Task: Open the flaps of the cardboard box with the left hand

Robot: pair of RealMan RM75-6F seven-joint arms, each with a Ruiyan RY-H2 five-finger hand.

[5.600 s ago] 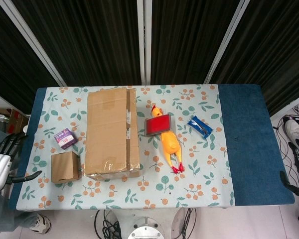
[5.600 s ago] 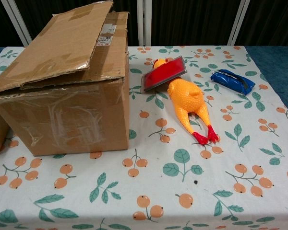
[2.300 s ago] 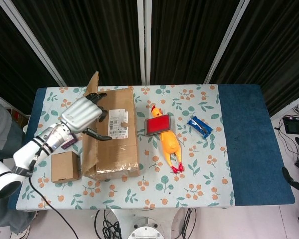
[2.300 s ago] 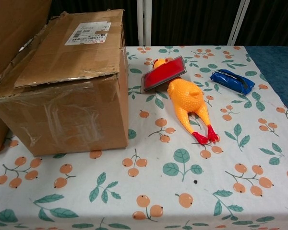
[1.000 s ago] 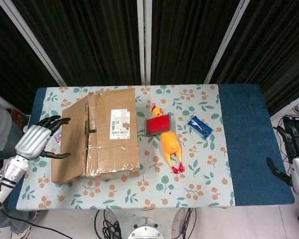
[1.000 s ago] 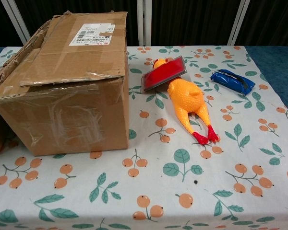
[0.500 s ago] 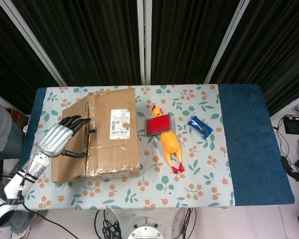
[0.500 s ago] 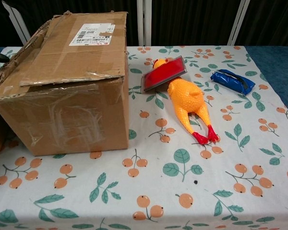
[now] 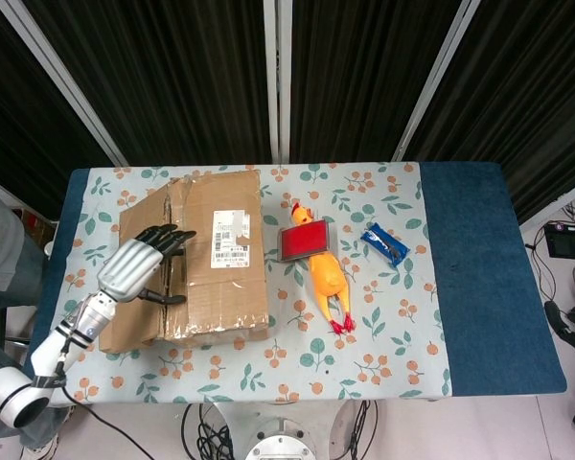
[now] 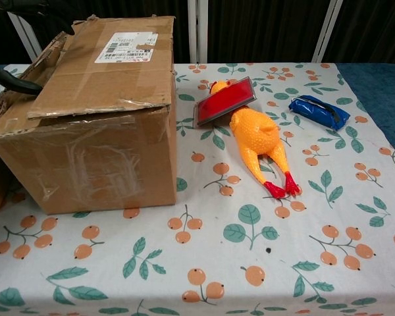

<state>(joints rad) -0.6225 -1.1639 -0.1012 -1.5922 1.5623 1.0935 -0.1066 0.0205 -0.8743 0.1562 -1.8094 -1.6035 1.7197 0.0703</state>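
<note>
Cardboard box [image 9: 206, 254] is sat on the left part of the flowery tablecloth [image 9: 383, 316], long side running front to back. One flap [image 9: 139, 273] is folded out flat to the left, while the other flap [image 10: 108, 66], the one with the white shipping label [image 9: 229, 238], is lying shut across the top. The left hand [image 9: 139, 265] is seen by the edge of the labelled flap, fingers [image 9: 172, 237] reaching over it and thumb near its edge; whether the box is actually being touched can't be told. Just its dark fingertips [image 10: 13, 79] are caught at the left edge of the chest view. The right hand is only partly shown, at the right edge of the head view. A rubber chicken [image 9: 324, 273] is laid just right of the box with a red card [image 9: 303, 240] propped on its head end, and a blue packet [image 9: 384, 244] is placed further right.
</note>
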